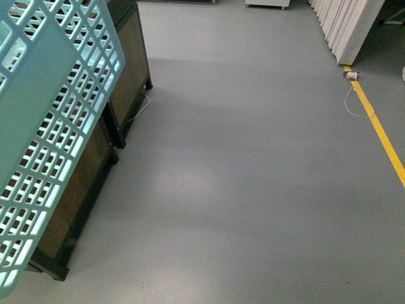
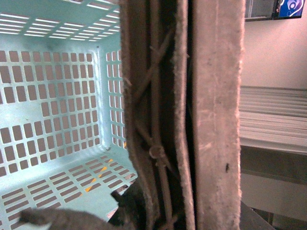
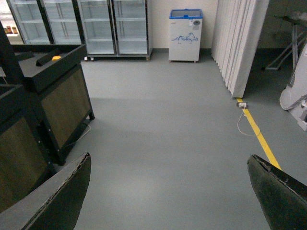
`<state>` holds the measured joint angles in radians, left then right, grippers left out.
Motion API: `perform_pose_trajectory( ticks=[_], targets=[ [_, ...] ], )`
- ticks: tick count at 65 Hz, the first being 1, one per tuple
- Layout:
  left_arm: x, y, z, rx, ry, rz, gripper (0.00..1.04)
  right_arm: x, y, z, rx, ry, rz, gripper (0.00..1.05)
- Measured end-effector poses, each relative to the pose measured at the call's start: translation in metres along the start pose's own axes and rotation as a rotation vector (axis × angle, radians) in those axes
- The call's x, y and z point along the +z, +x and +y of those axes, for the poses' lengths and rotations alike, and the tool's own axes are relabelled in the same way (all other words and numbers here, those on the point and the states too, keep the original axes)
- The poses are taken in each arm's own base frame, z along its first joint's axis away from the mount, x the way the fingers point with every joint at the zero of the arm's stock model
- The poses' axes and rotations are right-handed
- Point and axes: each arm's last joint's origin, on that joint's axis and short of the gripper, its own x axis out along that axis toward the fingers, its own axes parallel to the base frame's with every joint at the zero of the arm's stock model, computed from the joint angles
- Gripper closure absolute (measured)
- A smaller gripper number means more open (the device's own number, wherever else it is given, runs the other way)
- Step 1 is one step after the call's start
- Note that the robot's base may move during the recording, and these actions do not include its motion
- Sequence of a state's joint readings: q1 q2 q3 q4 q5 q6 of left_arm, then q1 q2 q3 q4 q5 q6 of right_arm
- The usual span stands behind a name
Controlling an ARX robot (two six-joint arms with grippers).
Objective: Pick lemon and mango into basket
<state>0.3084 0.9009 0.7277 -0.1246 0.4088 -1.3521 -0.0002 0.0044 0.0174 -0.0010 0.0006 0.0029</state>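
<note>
Presently we logged one basket [image 1: 54, 133] of turquoise plastic with slotted grid walls, hanging tilted at the left over the smooth grey floor [image 1: 240, 190], beside dark box stands [image 1: 130, 69]. The left gripper [image 2: 163, 120], with fuzzy worn pads [image 2: 216, 115], was clamped on its trussed brown handles [image 2: 144, 96]. The right gripper [image 3: 168, 160] had its dark curved fingers [image 3: 57, 201] spread wide. A small yellow item [image 3: 56, 58] lay on a stand's top; we could not identify it.

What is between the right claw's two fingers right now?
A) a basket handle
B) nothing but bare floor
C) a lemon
B: the right gripper has its fingers wide apart, with only gray floor showing between them.
</note>
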Motion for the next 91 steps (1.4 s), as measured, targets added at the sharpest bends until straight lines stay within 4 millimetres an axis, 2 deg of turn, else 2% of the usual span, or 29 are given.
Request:
perform_pose_trajectory(
  ticks=[91],
  targets=[
    [-0.001,-0.0008,-0.0018,-0.006,0.001,0.005,0.9,0.0,0.0,0.0,0.001,0.0,0.0,0.09]
  ],
)
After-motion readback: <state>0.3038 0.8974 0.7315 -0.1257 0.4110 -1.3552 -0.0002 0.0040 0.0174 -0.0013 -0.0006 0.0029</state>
